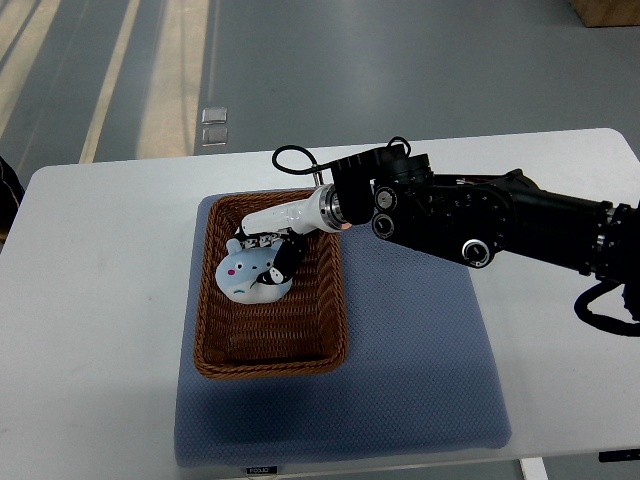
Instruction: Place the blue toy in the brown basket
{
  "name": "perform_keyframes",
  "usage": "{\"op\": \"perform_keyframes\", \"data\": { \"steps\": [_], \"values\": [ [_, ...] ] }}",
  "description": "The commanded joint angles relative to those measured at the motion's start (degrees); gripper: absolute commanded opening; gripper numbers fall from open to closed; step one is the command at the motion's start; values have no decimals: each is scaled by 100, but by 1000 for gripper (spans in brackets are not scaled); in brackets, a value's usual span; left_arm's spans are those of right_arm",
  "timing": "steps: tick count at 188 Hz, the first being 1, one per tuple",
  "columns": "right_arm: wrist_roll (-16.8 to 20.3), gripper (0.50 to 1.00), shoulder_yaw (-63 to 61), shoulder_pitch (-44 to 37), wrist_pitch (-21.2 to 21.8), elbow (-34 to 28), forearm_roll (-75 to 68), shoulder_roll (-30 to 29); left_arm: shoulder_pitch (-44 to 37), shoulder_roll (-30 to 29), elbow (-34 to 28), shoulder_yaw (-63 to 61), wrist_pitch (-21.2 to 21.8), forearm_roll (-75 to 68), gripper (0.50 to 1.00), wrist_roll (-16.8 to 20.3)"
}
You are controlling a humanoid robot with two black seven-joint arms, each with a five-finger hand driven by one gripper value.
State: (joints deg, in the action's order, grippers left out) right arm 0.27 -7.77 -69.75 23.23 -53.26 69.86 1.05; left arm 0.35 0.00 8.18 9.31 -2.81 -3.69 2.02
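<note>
Top view: the right hand [268, 240] reaches from the table's [90, 300] right edge into the brown basket [330, 300], its fingers [283, 262] curled on the blue toy [250, 272]. The toy lies inside the basket near its far left corner, directly beneath the fingers. The basket sits on a blue mat [420, 370].

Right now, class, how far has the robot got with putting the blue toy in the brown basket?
Done: the blue toy already lies inside the brown basket, toward its far end. In hand: the right hand reaches in over the basket, fingers on the toy; whether they grip it is unclear. Left: let go and draw the arm back over the blue mat. The left arm is out of view.
</note>
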Motion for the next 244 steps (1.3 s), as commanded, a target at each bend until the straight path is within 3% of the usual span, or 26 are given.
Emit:
{"op": "perform_keyframes", "data": {
  "steps": [1, 53, 91, 132, 199, 244],
  "values": [
    [-1, 594, -5, 58, -91, 27, 1, -52, 0, 0, 0, 0, 0, 0, 1000, 0],
    [-9, 752, -23, 128, -205, 106, 1, -87, 0, 0, 0, 0, 0, 0, 1000, 0],
    [-18, 793, -31, 128, -222, 123, -17, -35, 0, 0, 0, 0, 0, 0, 1000, 0],
    [-27, 895, -321, 93, -170, 114, -96, 45, 0, 0, 0, 0, 0, 0, 1000, 0],
    [-27, 909, -796, -21, -170, 114, -175, 291, 0, 0, 0, 0, 0, 0, 1000, 0],
    [-45, 909, -2149, 383, -231, 229, -658, 660, 0, 0, 0, 0, 0, 0, 1000, 0]
  ]
}}
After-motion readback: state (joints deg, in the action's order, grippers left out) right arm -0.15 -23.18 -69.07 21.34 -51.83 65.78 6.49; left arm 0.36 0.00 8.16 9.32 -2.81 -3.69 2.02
